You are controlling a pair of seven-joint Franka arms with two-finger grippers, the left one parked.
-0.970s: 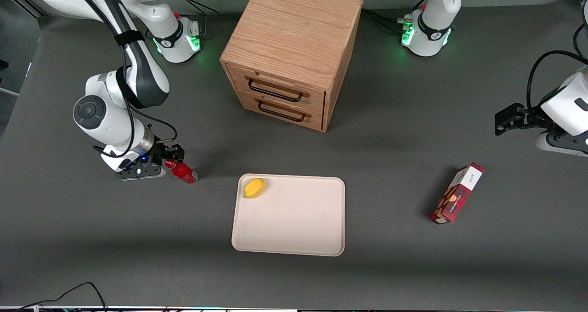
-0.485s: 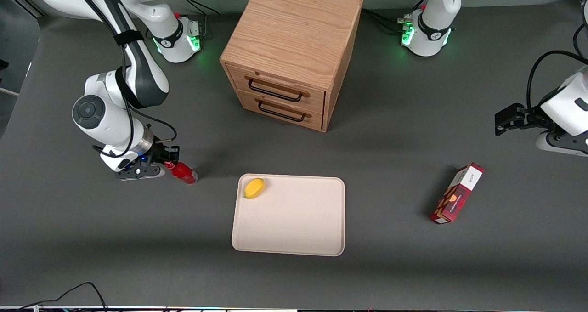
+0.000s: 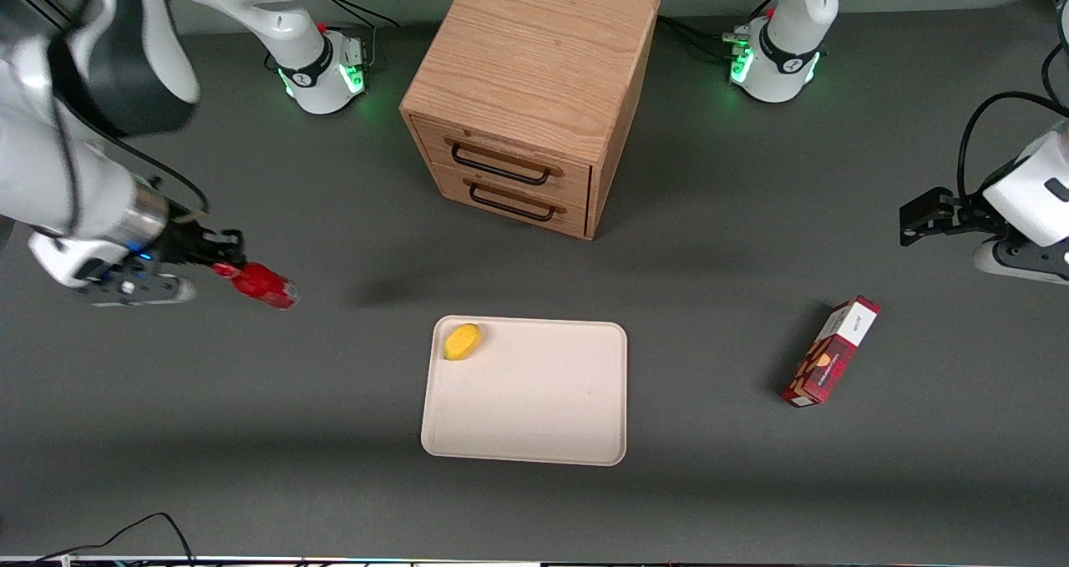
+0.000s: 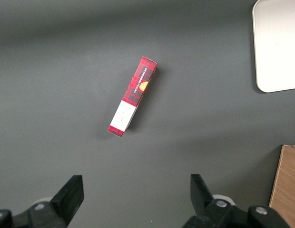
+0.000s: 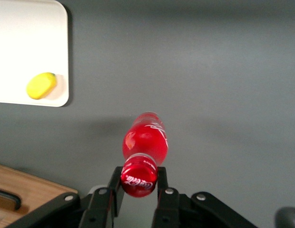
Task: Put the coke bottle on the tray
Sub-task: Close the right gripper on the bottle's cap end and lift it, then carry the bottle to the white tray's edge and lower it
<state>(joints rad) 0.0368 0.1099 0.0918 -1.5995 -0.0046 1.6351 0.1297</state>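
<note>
- My gripper (image 3: 224, 264) is clamping its two black fingers (image 5: 162, 183) on the capped neck of the small all-red coke bottle (image 3: 260, 284), holding it above the grey table (image 3: 718, 316) toward my working end.
- The bottle is hanging well apart from the flat cream-beige rectangular tray (image 3: 534, 417).
- A yellow lemon-shaped fruit (image 3: 462, 341) is sitting in a tray corner.
- The oak two-drawer cabinet (image 3: 534, 74) is standing farther from the front camera than the tray.
</note>
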